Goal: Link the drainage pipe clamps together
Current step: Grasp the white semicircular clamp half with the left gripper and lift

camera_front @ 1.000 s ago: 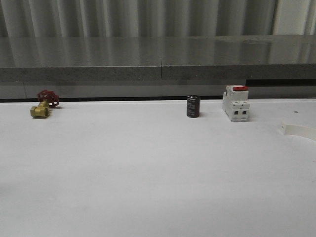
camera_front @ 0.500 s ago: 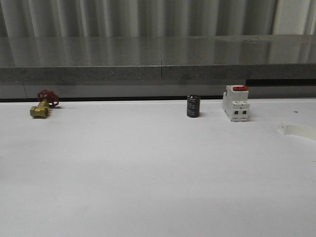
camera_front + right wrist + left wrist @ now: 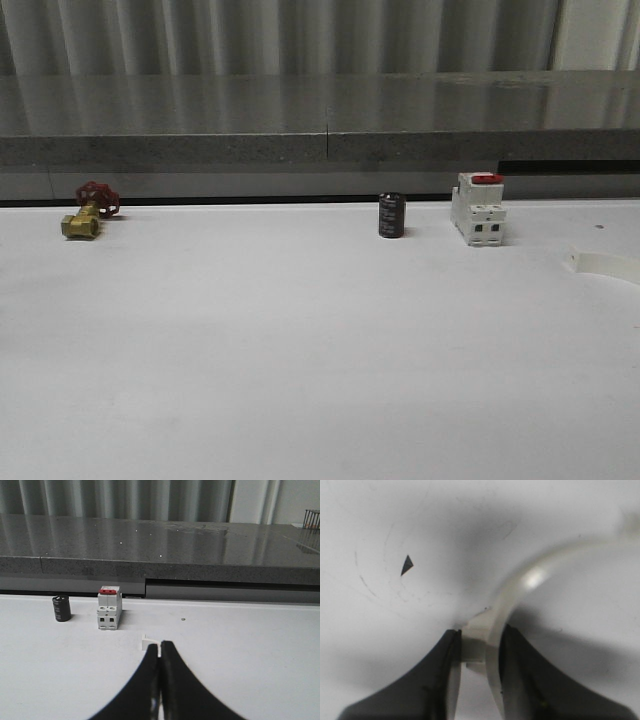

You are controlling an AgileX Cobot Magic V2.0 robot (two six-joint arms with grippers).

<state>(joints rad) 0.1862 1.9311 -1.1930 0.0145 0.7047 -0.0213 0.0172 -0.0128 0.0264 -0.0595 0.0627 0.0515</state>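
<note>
While the white table [image 3: 300, 350] carries a white switch block [image 3: 477, 210], a brass valve [image 3: 85, 215] and a black cylinder [image 3: 391, 215] along its far edge, one clamp half [image 3: 605, 264] lies at its right side. The left gripper [image 3: 479, 652] is closing on the end tab of the other clamp half [image 3: 525, 587] on the table. The right gripper [image 3: 159, 662] holds nothing, its fingertips shut. This looks like the pick-up before joining; later, the tabs must be aligned.
</note>
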